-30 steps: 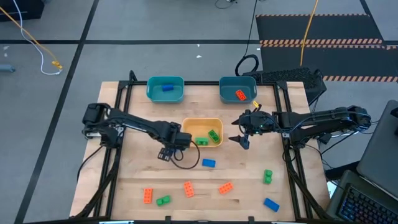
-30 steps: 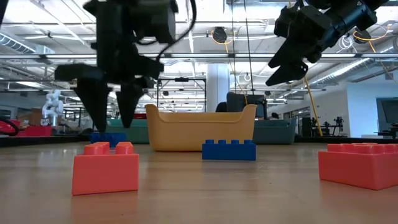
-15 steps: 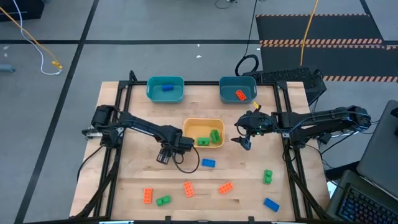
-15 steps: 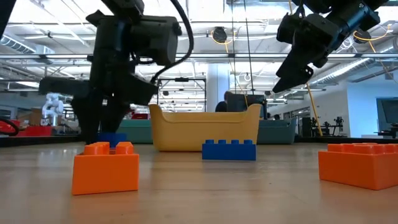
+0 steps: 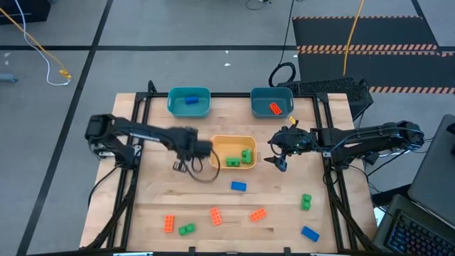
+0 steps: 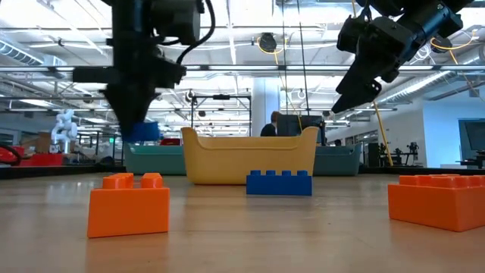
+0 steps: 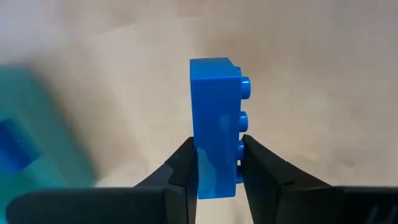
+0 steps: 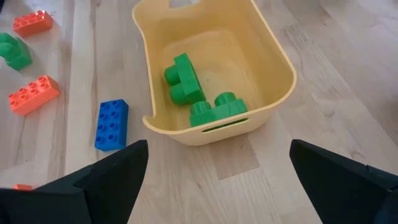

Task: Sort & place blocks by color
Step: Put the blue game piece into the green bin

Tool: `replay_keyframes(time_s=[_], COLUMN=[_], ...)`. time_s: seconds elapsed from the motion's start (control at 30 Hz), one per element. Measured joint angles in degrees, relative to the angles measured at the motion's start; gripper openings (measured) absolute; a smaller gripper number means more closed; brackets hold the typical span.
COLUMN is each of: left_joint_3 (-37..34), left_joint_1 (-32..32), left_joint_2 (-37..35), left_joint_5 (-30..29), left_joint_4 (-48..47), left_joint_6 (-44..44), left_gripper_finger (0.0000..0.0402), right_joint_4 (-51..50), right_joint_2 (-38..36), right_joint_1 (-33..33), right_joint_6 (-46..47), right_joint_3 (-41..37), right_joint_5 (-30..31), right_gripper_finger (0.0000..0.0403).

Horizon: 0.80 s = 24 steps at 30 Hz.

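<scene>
Left gripper [image 7: 214, 168]: clamped on a blue block [image 7: 214, 124], plain only in its wrist view; low view shows it lifted off the table [image 5: 277, 206].
Right gripper [image 5: 277, 161]: wide, empty, beside the yellow bin [image 5: 217, 146].
Yellow bin: two green blocks [image 8: 199, 93].
Left teal bin [image 5: 174, 107]: one blue brick [image 5: 191, 99].
Right teal bin [image 5: 257, 107]: one orange brick [image 5: 274, 108].

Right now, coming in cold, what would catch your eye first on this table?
The left gripper has a blue block pinched between its fingers, lifted off the table just left of the yellow bin. That bin sits mid-table with two green blocks in it, and the right gripper hangs open at its right side. Orange, green and blue blocks are scattered along the near edge, and two teal bins stand at the far edge.
</scene>
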Motion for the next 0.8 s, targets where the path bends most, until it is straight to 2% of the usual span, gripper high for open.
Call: replay_keyframes(time_s=[0.17, 0.3, 0.47, 0.63, 0.8], left_joint_3=[0.0, 0.0, 0.0, 0.0, 0.0], left_joint_1=[10.8, 20.1, 30.5, 36.4, 38.1], left_joint_2=[-4.5, -5.2, -4.7, -4.7, -4.7], left_joint_5=[-3.8, -8.2, -8.8, -8.5, -6.8], left_joint_4=[2.6, 6.1, 11.5, 15.4, 15.1], left_joint_6=[0.7, 4.1, 8.2, 12.1, 13.0], left_gripper_finger=[0.0090, 0.0091, 0.0113, 0.0142, 0.0184], right_joint_4=[0.6, 1.9, 3.0, 3.0, 3.0], right_joint_2=[0.0, 0.0, 0.0, 0.0, 0.0], right_joint_1=[0.0, 0.0, 0.0, 0.0, 0.0], right_joint_6=[0.0, 0.0, -1.0, -1.1, -1.7], right_joint_3=[0.0, 0.0, 0.0, 0.0, 0.0], right_joint_5=[0.0, 0.0, 0.0, 0.0, 0.0], right_gripper_finger=[0.0384, 0.0384, 0.0384, 0.0384, 0.0384])
